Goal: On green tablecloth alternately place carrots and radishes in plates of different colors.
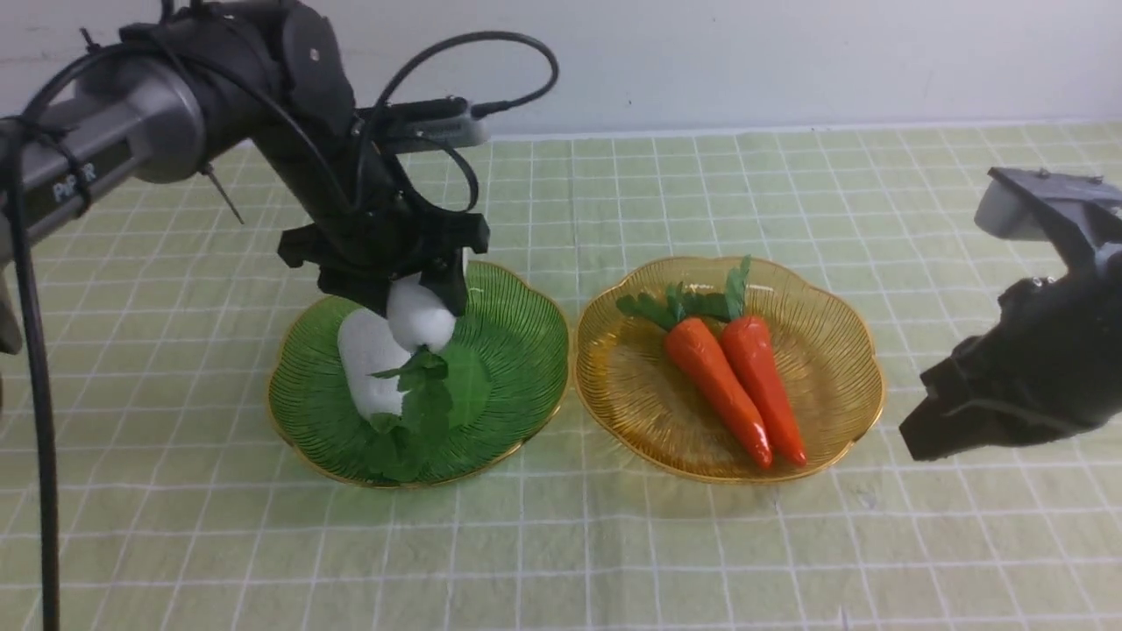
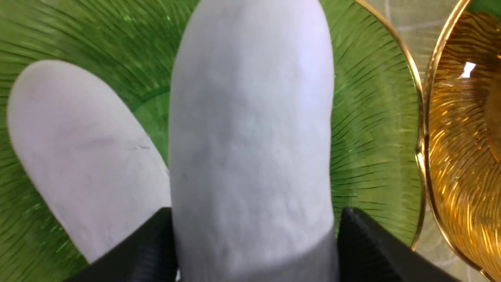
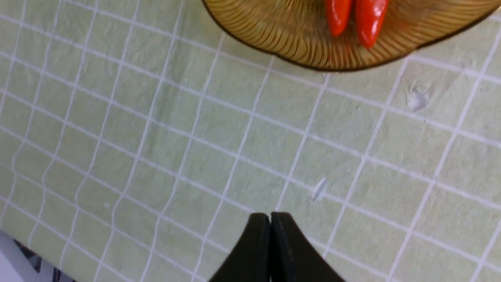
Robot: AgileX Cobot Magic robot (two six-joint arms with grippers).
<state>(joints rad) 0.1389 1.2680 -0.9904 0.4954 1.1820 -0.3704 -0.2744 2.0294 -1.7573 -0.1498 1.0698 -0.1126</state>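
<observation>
On the green tablecloth (image 1: pixel 614 543) stand two plates. The green plate (image 1: pixel 517 350) (image 2: pixel 372 117) holds two white radishes. One radish (image 1: pixel 368 368) (image 2: pixel 78 137) lies flat. The other radish (image 1: pixel 423 322) (image 2: pixel 250 117) leans on it, leaves down on the plate, between the fingers of my left gripper (image 1: pixel 416 307) (image 2: pixel 256 213). One finger lies against it; a thin green sliver shows at the other fingertip, so the jaws stand slightly open round it. The amber plate (image 1: pixel 824 350) (image 3: pixel 274 35) holds two carrots (image 1: pixel 714 377) (image 1: pixel 767 386). My right gripper (image 1: pixel 916 443) (image 3: pixel 270 215) hovers shut, right of the amber plate.
The two plates stand almost rim to rim, with a narrow strip of cloth between them (image 2: pixel 420 47). A white wall (image 1: pixel 789 61) closes the far side of the table. The left arm's black cable (image 1: pixel 39 438) hangs down at the near left.
</observation>
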